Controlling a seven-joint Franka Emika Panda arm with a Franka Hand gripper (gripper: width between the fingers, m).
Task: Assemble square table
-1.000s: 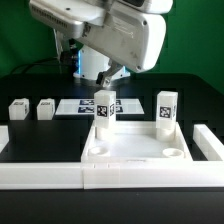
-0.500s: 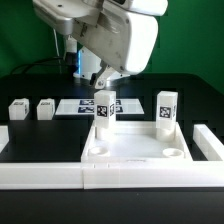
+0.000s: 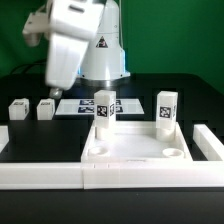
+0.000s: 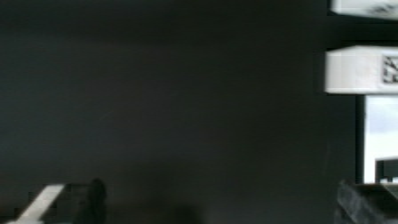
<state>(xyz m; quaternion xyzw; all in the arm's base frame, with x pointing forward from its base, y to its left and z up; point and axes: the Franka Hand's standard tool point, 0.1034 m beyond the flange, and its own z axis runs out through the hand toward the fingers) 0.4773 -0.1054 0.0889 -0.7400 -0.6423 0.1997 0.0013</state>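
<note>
Counter [image 3: 40, 135]: black.
Done: two legs [image 3: 105, 108] [image 3: 167, 108] upright on the slab [image 3: 135, 150].
Left: two loose legs [image 3: 17, 109] [image 3: 46, 108].
Gripper [image 4: 222, 205]: spread, empty.

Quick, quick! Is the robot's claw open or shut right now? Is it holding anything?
The gripper is open: its fingers stand wide apart, holding nothing.

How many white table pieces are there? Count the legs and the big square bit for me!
Short white plastic legs standing on the slab: 2
Short white plastic legs lying loose: 2
White plastic square slab: 1
Total: 5
</note>
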